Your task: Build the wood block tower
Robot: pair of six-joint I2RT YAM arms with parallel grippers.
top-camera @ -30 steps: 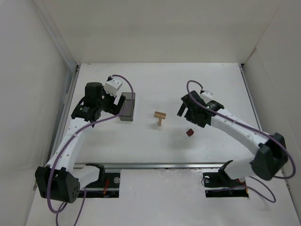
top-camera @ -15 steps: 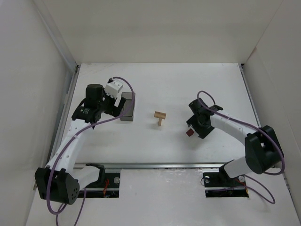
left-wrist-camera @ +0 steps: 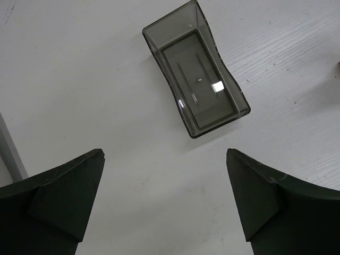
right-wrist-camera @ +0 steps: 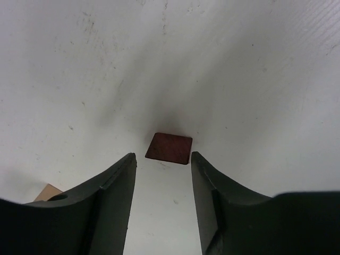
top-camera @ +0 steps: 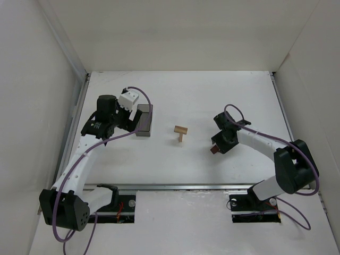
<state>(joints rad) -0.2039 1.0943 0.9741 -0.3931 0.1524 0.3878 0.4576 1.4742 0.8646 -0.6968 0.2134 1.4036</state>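
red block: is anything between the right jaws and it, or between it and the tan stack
Nothing visible. The reddish-brown block lies on the bare table just ahead of the right gripper, jaws open. The stretch between it and the tan blocks looks bare.

Left arm bent, reaching forward; left claw (left-wrist-camera: 163,154) spread wide, slanting forward. Right arm folded inward; right claw (right-wrist-camera: 162,155) low, fingers partly apart.

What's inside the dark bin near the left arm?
Nothing visible. The left wrist view looks straight into the bin and shows only its bare floor with a light glint, no blocks. In the top view its inside is too dark to read.
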